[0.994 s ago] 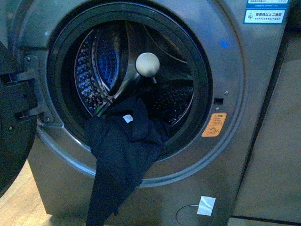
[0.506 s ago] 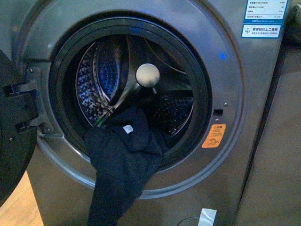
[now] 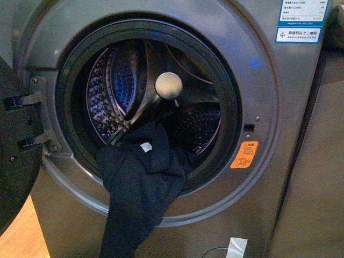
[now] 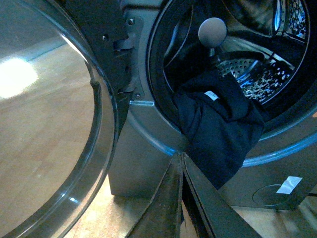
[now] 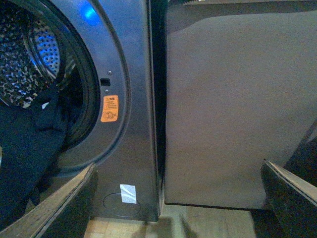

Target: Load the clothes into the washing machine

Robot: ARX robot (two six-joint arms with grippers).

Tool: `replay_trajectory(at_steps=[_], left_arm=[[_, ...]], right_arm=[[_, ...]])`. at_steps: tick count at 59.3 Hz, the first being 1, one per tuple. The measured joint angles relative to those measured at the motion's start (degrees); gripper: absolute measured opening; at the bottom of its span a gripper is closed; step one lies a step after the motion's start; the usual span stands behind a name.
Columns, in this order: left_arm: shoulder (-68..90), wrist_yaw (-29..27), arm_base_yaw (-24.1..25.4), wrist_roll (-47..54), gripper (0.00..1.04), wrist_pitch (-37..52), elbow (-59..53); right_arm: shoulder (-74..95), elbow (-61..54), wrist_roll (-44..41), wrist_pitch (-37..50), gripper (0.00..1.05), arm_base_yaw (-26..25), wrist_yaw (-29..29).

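Observation:
The grey washing machine [image 3: 263,113] fills the front view, its porthole open onto the perforated steel drum [image 3: 105,91]. The dark navy clothes [image 3: 141,183] lie over the lower rim of the porthole. Their top, with a small white label [image 3: 144,147], is inside, and a long tail hangs down the front. A pale round ball [image 3: 169,86] on a dark stem sits just above them. My left gripper [image 4: 179,156] is shut and empty, below the hanging clothes [image 4: 223,136]. My right gripper [image 5: 178,166] is open and empty, off to the right of the machine [image 5: 133,99]. Neither gripper shows in the front view.
The machine's door [image 3: 16,166] stands open at the left, its glass [image 4: 49,124] close to my left gripper. A plain grey metal panel [image 5: 237,99] adjoins the machine on the right. An orange sticker [image 3: 244,155] and a white tape tag [image 3: 236,247] mark the front. The floor is wood [image 3: 21,236].
The front view has shifted a little, so the machine sits slightly lower in the picture. The clothes hang over the rim just as before.

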Motion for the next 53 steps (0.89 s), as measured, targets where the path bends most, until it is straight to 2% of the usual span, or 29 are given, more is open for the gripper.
replay_trajectory(at_steps=[29, 36, 53], left_arm=[[-8.8, 0.0, 0.0, 0.0, 0.04, -6.1, -1.5], [-17.1, 0.0, 0.0, 0.0, 0.04, -15.6, -1.5], [-18.6, 0.0, 0.0, 0.0, 0.04, -16.3, -1.5]], right_arm=[[0.0, 0.0, 0.0, 0.0, 0.97, 0.0, 0.0], [0.0, 0.0, 0.0, 0.0, 0.97, 0.0, 0.1], [0.0, 0.0, 0.0, 0.0, 0.97, 0.0, 0.0]])
